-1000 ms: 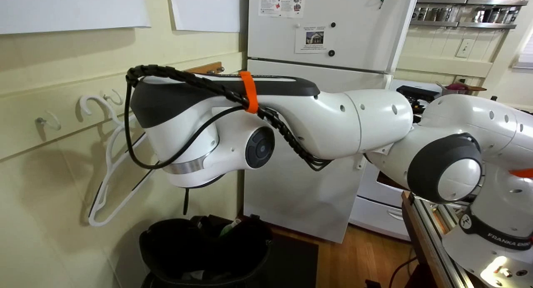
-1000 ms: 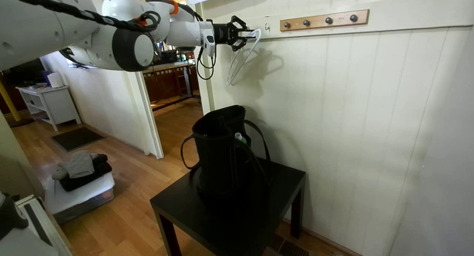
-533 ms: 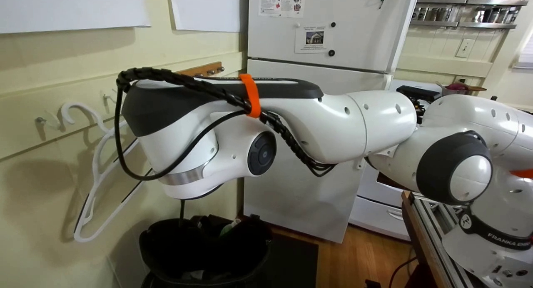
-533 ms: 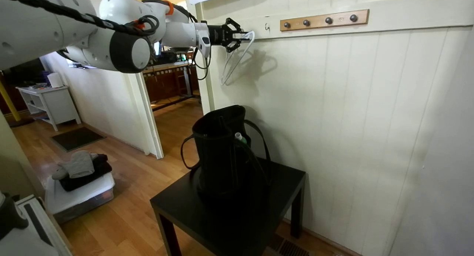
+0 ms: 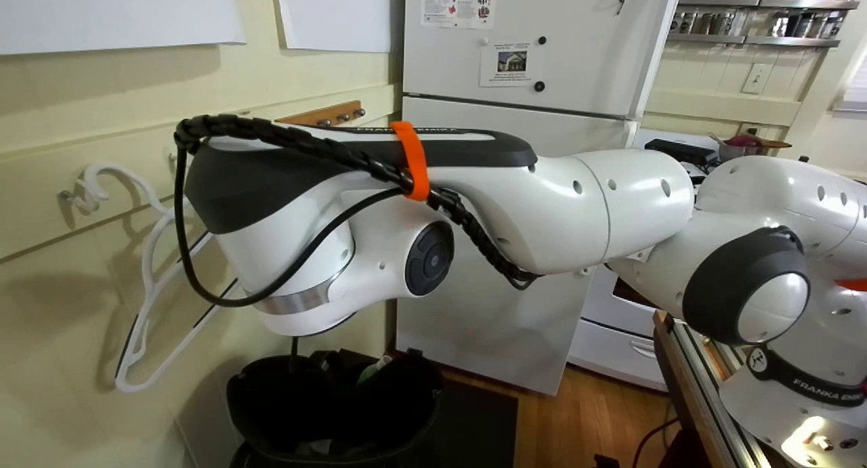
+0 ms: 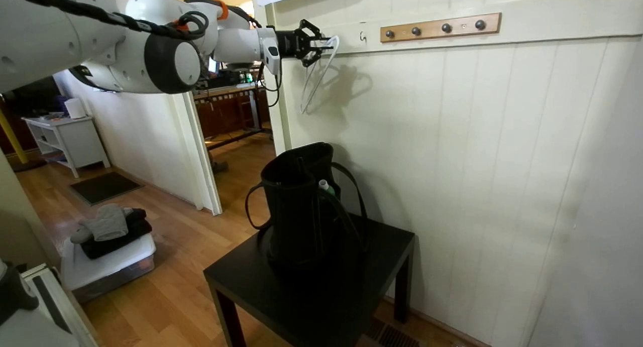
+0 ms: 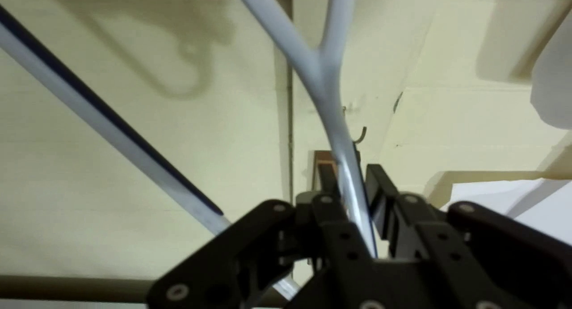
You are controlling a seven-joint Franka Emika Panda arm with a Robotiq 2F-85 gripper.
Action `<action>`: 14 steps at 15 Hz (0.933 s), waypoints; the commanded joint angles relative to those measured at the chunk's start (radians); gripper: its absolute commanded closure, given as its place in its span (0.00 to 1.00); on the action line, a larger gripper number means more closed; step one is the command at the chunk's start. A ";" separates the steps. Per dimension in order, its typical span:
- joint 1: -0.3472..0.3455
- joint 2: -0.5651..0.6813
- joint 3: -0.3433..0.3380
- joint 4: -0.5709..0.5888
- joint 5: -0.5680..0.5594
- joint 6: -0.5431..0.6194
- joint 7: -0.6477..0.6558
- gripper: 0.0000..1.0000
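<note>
Presently, the end effector pinches one bar of a white hanger near the fork where its bars meet, so that the hanger hangs at the end effector's tip, near the wall. Possible faults, by judgement: (a) swivelling or slipping, since the hold is short, off-centre and on a narrow, glossy bar; (b) snagging, since in an exterior view the hanger's curved end overlaps the nearer wall hook, to one side of the end effector, though whether the two touch cannot be told; (c) scraping, should a turn of the end effector bring the hanger's lower corner against the wall; (d) a drop onto the black bag, which gapes beneath the end effector, should the pinch loosen. Counts: hanger, one; wall hooks, two in an exterior view, the second mostly masked by the arm; peg rail, one, on the wall beyond the end effector's tip, bearing four dark knobs; bag, one; green-and-white container, one, poking out of the bag; tabletop, one, black, under the bag and well below the end effector; refrigerator, one, in an exterior view, beyond the end effector
</note>
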 commanded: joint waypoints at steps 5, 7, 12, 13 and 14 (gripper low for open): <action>0.050 -0.003 -0.393 0.000 0.289 0.015 0.048 0.94; 0.054 -0.003 -0.422 0.000 0.305 0.004 0.042 0.94; 0.086 0.002 -0.554 -0.003 0.422 0.004 0.033 0.94; 0.093 0.003 -0.561 0.000 0.422 0.003 0.045 0.94; 0.058 -0.021 -0.312 -0.002 0.188 0.066 0.050 0.94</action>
